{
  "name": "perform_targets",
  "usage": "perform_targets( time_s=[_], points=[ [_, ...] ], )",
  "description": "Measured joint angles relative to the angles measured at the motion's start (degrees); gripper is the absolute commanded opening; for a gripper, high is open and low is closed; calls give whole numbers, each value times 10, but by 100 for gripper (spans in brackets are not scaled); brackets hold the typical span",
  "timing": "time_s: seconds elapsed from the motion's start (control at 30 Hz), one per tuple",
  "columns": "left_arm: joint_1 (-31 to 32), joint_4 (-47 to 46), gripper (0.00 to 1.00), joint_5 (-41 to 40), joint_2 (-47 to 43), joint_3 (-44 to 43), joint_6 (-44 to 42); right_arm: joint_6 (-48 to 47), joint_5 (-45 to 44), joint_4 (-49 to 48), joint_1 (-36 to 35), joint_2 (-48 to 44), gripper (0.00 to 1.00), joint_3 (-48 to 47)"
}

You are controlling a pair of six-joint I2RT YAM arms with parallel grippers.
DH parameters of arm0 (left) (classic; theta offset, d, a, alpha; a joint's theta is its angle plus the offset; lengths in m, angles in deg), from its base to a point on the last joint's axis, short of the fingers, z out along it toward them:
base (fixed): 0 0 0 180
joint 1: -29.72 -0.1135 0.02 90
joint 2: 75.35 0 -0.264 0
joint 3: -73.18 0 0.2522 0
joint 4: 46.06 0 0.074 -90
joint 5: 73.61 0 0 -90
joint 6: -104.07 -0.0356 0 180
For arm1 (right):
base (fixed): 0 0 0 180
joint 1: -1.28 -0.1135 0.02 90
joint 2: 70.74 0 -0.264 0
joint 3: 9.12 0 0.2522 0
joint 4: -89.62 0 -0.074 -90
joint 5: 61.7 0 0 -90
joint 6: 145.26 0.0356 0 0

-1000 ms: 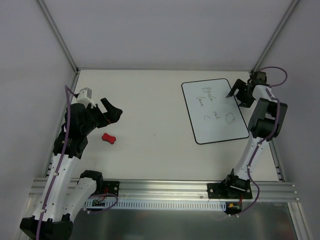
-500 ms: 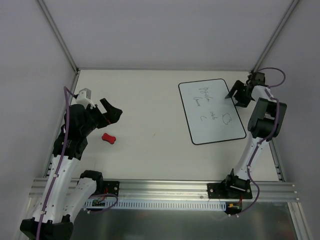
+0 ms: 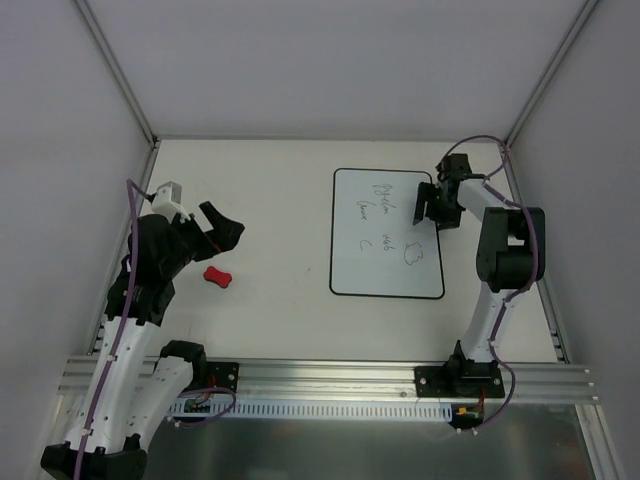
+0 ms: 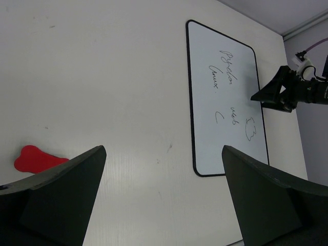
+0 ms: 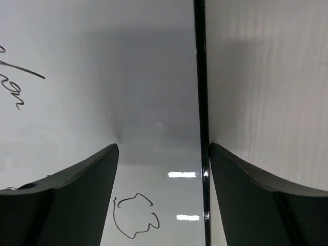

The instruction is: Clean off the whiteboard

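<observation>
The whiteboard (image 3: 385, 250) lies flat on the right half of the table, with dark handwritten scribbles and a thin black border. It also shows in the left wrist view (image 4: 225, 77) and fills the left part of the right wrist view (image 5: 128, 77). My right gripper (image 3: 437, 205) is open and low at the board's upper right edge. One finger is over the board and the other is beside the black border (image 5: 201, 102); it holds nothing. My left gripper (image 3: 222, 228) is open and empty at the far left, above the table. The small red eraser (image 3: 218, 277) lies just below it, also in the left wrist view (image 4: 36, 159).
The white table (image 3: 280, 190) is bounded by grey walls at the back and sides. A metal rail (image 3: 320, 378) with both arm bases runs along the near edge. The right arm's link (image 3: 505, 250) stands just right of the board.
The whiteboard has slid left and turned from tilted to nearly square with the table. My right gripper moved left with it along its right edge. The left arm barely moved.
</observation>
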Motion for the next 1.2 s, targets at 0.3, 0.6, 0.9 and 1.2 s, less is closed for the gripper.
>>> perform_targets(
  time_s=[0.3,0.6,0.9,1.2],
  points=[
    [0,1,99,0,-3,28,10,-20,-71,24,-103,-34,66,46],
    [0,1,99,-5,-3,30,15,-16,-81,41,-173,-86,63,115],
    [0,3,99,-47,23,59,46,-21,-83,55,-207,-144,70,179],
    [0,84,97,-179,210,34,143,-22,-90,77,-223,-308,95,187]
  ],
)
